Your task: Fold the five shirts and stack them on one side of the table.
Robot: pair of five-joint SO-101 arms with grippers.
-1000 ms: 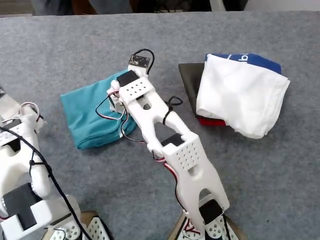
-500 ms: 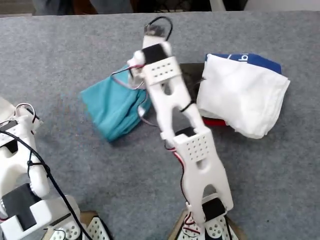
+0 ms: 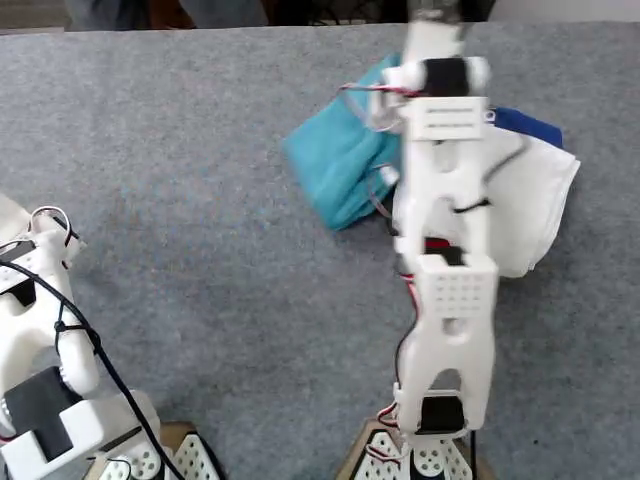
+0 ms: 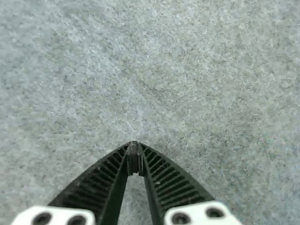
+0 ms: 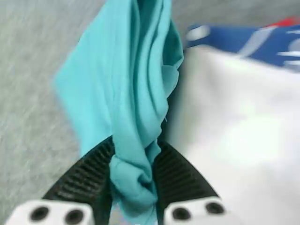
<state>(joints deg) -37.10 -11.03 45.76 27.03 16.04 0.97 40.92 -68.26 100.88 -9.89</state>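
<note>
Right gripper [image 5: 136, 145] is squeezed shut on a bunch of the teal shirt [image 3: 340, 170]; the shirt is at the far side, just left of the white shirt [image 3: 525, 190] on the pile; it is best laid flat on top, edges lined up, before letting go.

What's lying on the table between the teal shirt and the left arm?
Nothing. In the high view, the stretch of grey table between the teal shirt and the left arm is bare.
</note>
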